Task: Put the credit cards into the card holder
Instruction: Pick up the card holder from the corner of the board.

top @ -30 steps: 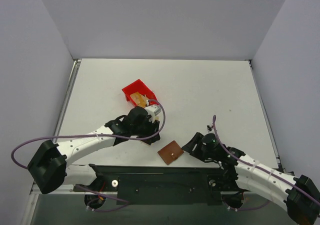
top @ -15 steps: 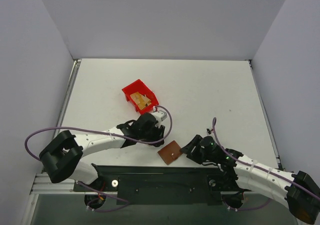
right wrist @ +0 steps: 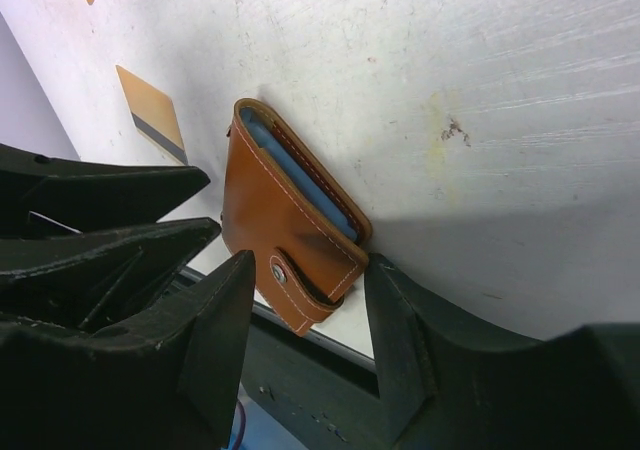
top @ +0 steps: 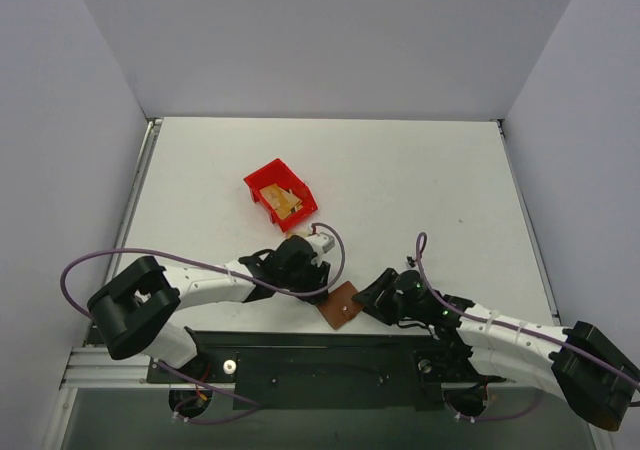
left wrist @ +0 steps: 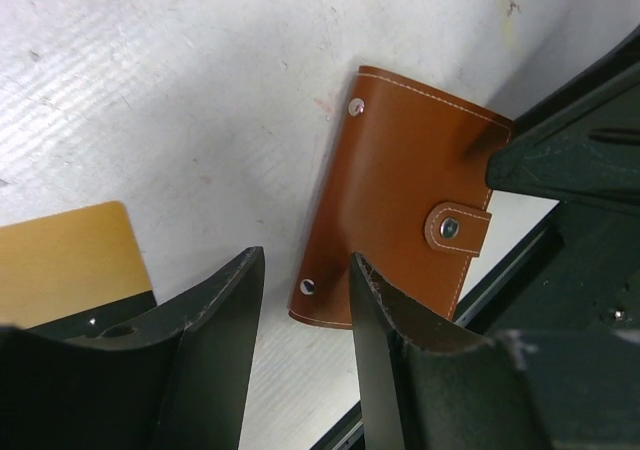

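On the white table (top: pixel 420 170), a red plastic bin (top: pixel 262 177) sits left of centre with thin gold-tan cards (top: pixel 288 204) lying inside. Nearer the front edge, the left gripper (left wrist: pixel 305 270) hovers with its jaws apart and a corner of the brown wallet between them. One flat gold-tan card with a dark stripe (left wrist: pixel 60 260) lies on the table, partly hidden by one finger. To the right, the closed brown leather folding wallet (left wrist: pixel 410 200) lies flat at the table's front edge. The right gripper (right wrist: pixel 308 265) straddles its snap-tab end, jaws apart; whether they touch it is unclear.
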Robot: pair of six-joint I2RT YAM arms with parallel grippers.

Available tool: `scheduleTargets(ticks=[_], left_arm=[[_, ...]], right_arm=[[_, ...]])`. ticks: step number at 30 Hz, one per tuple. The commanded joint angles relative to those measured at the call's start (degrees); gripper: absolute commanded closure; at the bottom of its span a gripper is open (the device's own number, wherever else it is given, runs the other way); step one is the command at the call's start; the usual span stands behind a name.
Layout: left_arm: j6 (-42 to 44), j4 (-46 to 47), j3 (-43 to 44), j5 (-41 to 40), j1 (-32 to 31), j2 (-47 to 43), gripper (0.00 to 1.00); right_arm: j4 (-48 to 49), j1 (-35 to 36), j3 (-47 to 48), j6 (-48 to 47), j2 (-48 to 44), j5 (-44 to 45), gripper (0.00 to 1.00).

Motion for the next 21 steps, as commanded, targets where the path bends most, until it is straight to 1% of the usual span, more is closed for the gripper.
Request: scheduleTargets(ticks=[1,6,11,21], left_arm=[[-1.8,3.8,-0.9,2.2,-0.8,-0.2,0.51],[-4.0,5.8,-3.2,3.7,-1.8,-1.0,0.52],[-5.9,7.1,-4.0,4.7,-3.4,-1.3,0.52],[-7.2,8.1,-2.9,7.5,-4.5,-2.0,0.52]], right_arm=[[-0.6,0.4,-1.7,-0.3,2.1,0.7,0.57],[-0.6,0.3,-1.8,-1.7,1.5,2.2,0.62],[-1.2,0.1,-1.2,-3.8,1.4,4.0,0.70],[2.1,-0.3,-0.9,-6.0,3.5,4.0,0.75]])
